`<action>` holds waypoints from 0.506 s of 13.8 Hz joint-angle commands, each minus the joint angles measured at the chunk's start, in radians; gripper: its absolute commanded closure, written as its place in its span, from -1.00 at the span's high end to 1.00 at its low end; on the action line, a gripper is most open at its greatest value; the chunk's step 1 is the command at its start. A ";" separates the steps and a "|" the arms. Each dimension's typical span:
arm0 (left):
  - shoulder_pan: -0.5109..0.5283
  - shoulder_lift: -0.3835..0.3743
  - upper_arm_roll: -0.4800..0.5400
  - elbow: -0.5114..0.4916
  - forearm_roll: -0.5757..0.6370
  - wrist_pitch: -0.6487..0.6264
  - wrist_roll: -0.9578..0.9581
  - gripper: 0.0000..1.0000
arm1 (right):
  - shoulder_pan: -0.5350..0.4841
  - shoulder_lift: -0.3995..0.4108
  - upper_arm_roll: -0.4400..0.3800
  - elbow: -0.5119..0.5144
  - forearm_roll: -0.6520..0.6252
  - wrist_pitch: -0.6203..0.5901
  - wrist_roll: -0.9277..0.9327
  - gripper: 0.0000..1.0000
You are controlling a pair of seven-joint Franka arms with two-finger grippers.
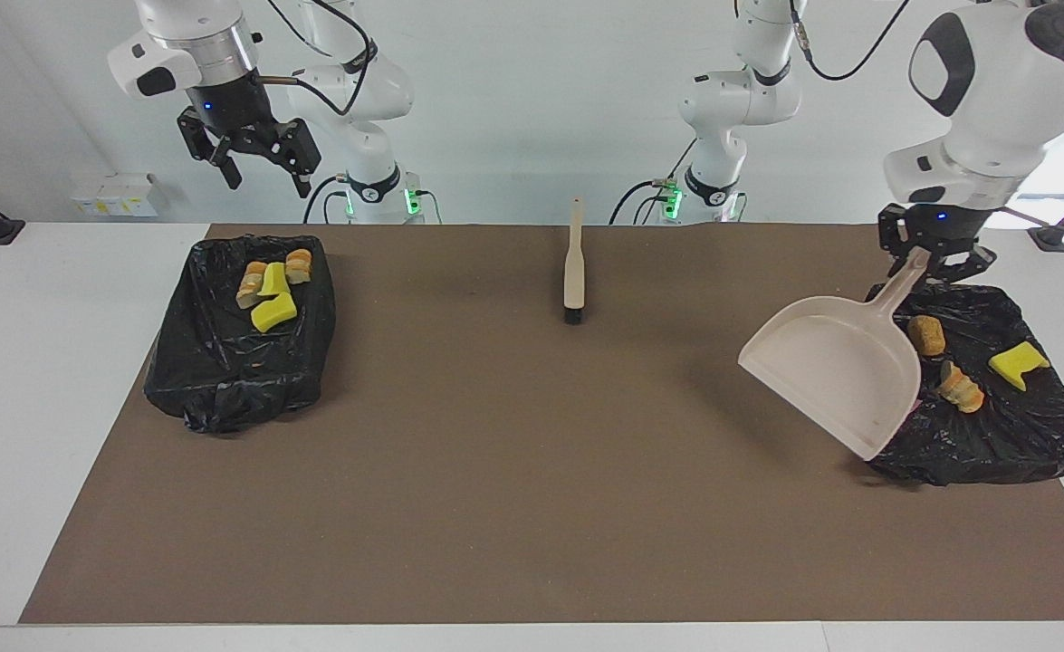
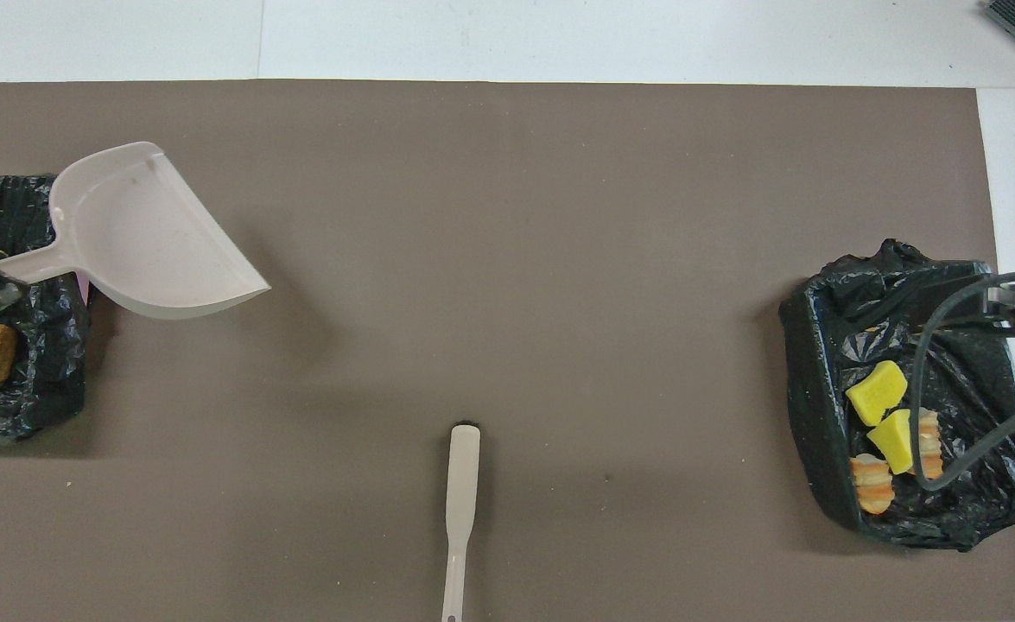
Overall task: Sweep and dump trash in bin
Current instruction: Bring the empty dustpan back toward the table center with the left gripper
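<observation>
My left gripper [image 1: 914,264] is shut on the handle of a beige dustpan [image 1: 835,371], which hangs tilted and empty at the edge of a black-bagged bin [image 1: 993,444] at the left arm's end. In that bin lie a tan chunk [image 1: 926,334], a bread piece [image 1: 960,387] and a yellow sponge [image 1: 1018,364]. My right gripper [image 1: 264,177] is open and empty, high over a second black-bagged bin [image 1: 224,380], which holds two yellow sponges [image 1: 273,312] and two bread pieces [image 1: 298,265]. In the overhead view the dustpan [image 2: 149,242] and the second bin [image 2: 818,432] show.
A beige brush [image 1: 574,272] lies flat on the brown mat [image 1: 495,498], midway between the two arm bases and near the robots; it also shows in the overhead view [image 2: 461,492]. A small pink scrap [image 2: 84,292] peeks out under the dustpan handle.
</observation>
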 commanded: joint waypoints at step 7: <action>-0.330 0.011 0.019 -0.135 -0.123 0.177 -0.709 -1.00 | 0.003 0.000 -0.016 -0.018 0.017 -0.002 -0.065 1.00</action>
